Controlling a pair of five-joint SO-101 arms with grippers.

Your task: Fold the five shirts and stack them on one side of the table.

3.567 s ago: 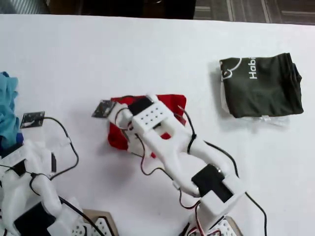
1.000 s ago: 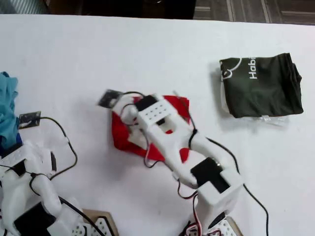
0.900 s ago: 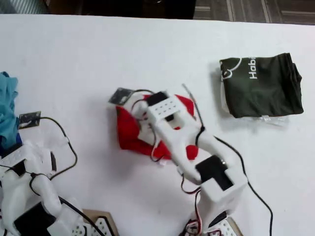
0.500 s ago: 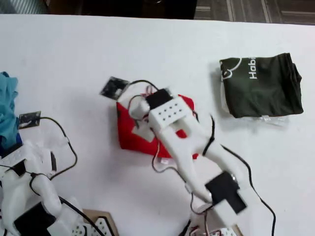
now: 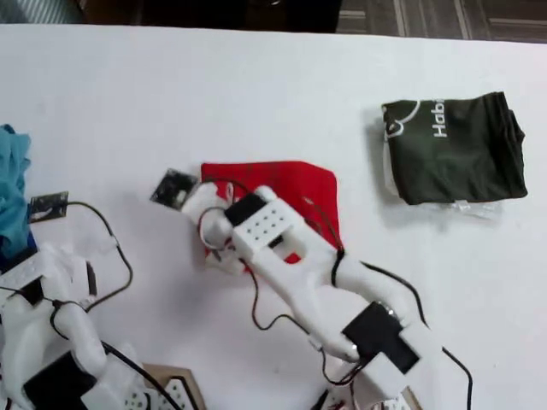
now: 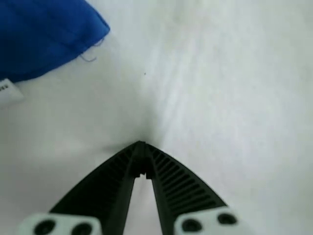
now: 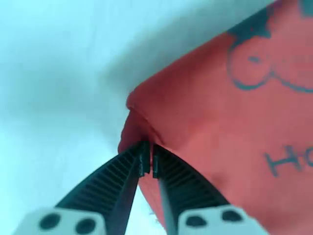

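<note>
My right gripper (image 7: 148,157) pinches the red shirt (image 5: 286,181) mid-frame in the high view; my left gripper (image 6: 141,151) is closed on nothing.

This looks like a robotics lab or a maker's workbench. Two white plastic arms, the left arm (image 5: 43,329) and the right arm (image 5: 295,260), stand at the near edge of a plain white table (image 5: 256,85) on small wooden base plates (image 5: 177,382), with bare wires (image 5: 117,243) looping along them. A red shirt (image 5: 295,184) and a folded dark shirt (image 5: 453,149) lie on the top, and past the far edge is a dark plank floor (image 5: 427,17).
</note>
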